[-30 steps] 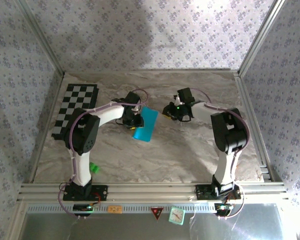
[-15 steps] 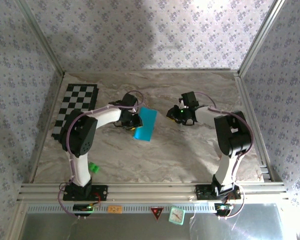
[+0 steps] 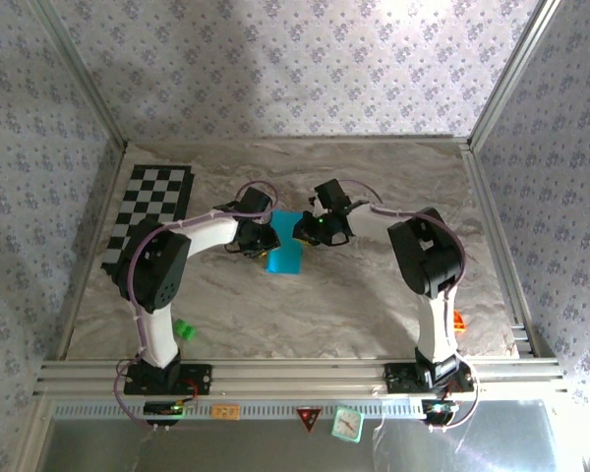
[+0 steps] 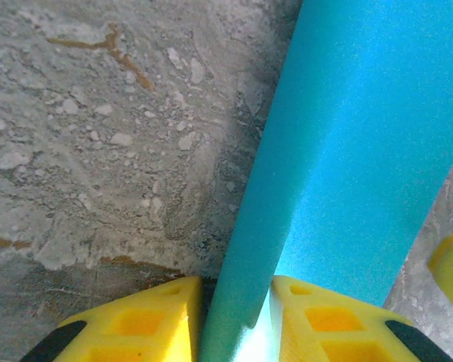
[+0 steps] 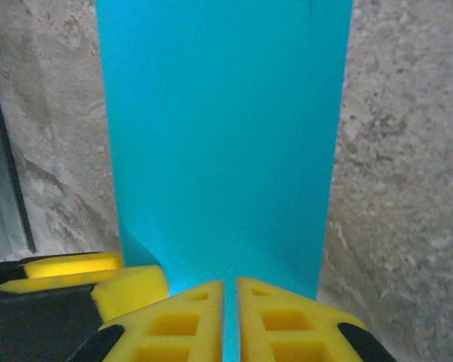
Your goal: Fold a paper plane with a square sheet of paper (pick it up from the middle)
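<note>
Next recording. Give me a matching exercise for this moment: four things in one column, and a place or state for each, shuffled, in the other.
1. checkerboard mat
2. green block
3. sheet of paper
4. right hand

A. near-left part of the table
B. nearly shut just above the sheet of paper
C. bright cyan, mid-table
D. lying flat at the far left

Pairs: 1-D, 2-A, 3-C, 4-B
</note>
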{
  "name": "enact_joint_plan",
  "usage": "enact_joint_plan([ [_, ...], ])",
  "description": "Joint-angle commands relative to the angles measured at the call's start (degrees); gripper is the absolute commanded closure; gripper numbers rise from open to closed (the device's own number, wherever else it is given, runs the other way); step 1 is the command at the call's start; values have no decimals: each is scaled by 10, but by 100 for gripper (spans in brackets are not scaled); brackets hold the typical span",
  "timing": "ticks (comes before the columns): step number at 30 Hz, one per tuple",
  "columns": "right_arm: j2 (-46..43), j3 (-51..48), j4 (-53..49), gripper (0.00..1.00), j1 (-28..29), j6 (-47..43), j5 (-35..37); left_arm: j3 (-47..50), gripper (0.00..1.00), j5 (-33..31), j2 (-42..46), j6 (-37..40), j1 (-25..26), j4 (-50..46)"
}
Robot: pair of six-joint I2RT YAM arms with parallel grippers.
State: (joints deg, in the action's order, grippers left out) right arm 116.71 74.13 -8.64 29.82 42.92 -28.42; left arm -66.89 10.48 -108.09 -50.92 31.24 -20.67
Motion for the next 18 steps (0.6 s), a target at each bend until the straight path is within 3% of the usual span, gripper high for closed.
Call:
enact_joint_plan([
  [1,24,33,-52,87,7,-21,-8,19,69,28,-9,-9,18,-11],
  [11,71,62,-141,89,12,-50,49,-8,68,31,6,35,5,-49],
  [18,80,61,-148,89,9,-59,49,-43,49,80,23,118,-31,-70],
])
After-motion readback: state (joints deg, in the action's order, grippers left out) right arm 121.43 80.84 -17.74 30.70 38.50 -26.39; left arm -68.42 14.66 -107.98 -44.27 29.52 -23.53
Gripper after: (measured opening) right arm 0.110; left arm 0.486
